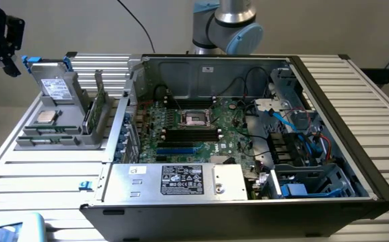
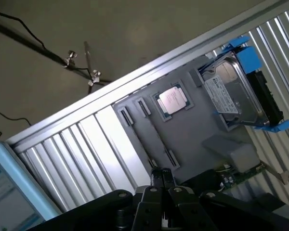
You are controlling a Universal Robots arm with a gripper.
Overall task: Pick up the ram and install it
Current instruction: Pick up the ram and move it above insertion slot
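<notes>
The ram (image 1: 98, 108) is a thin green stick standing on its long edge in the grey parts holder (image 1: 60, 141), on the exterior view's left beside the open computer case (image 1: 329, 101). Its thin edge (image 2: 242, 172) also shows in the wrist view within the holder (image 2: 192, 134). My gripper (image 1: 10, 66) hangs high above and beyond the holder's far corner, well apart from the ram. In the wrist view its two thin fingers (image 2: 162, 179) sit pressed together with nothing between them. The black memory slots (image 1: 191, 134) lie on the motherboard below the CPU socket (image 1: 196, 118).
A silver hard drive (image 1: 55, 88) in a blue bracket and a loose CPU chip (image 1: 45, 117) share the holder; the wrist view shows the drive (image 2: 233, 94) and the chip (image 2: 173, 100). A power supply (image 1: 181, 180) fills the case front. Cables (image 1: 295, 126) crowd its right side.
</notes>
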